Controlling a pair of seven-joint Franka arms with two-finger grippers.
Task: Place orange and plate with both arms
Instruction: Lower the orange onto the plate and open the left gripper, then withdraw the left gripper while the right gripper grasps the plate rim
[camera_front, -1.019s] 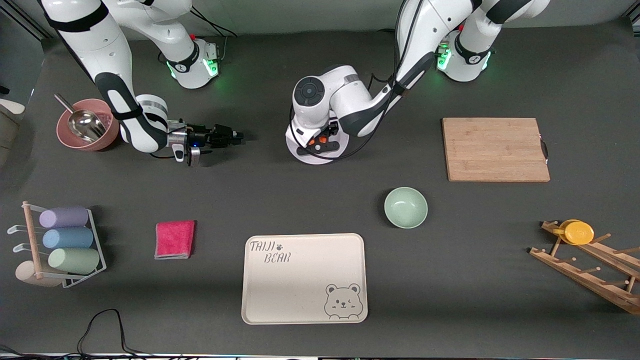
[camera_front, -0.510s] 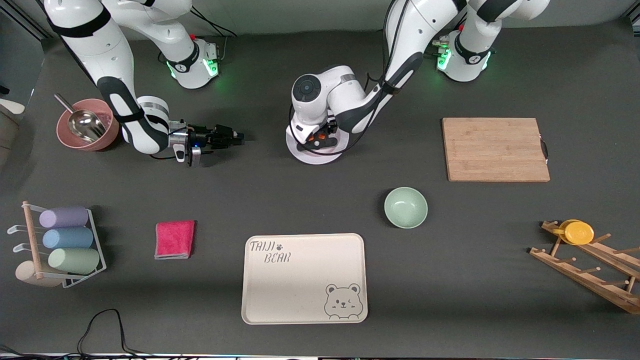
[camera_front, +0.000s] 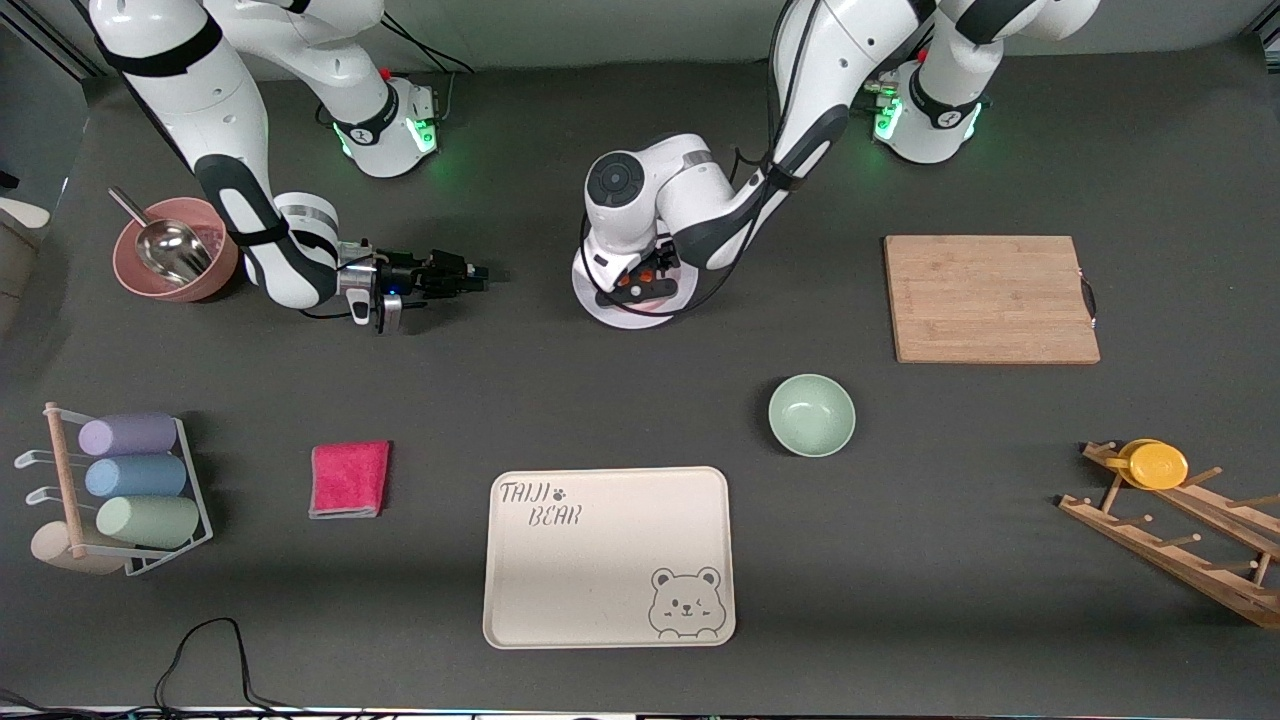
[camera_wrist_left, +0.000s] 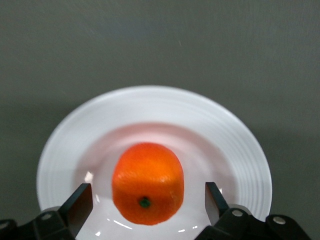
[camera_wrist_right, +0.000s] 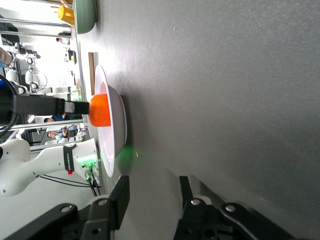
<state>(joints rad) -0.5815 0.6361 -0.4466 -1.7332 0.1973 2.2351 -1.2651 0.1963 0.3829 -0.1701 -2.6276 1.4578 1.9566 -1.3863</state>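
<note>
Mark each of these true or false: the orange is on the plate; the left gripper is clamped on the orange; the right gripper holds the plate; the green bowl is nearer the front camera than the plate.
1. The orange is on the plate. True.
2. The left gripper is clamped on the orange. False: its fingers stand open on either side of the orange, clear of it.
3. The right gripper holds the plate. False: it holds nothing and sits low by the table toward the right arm's end, apart from the plate.
4. The green bowl is nearer the front camera than the plate. True.
</note>
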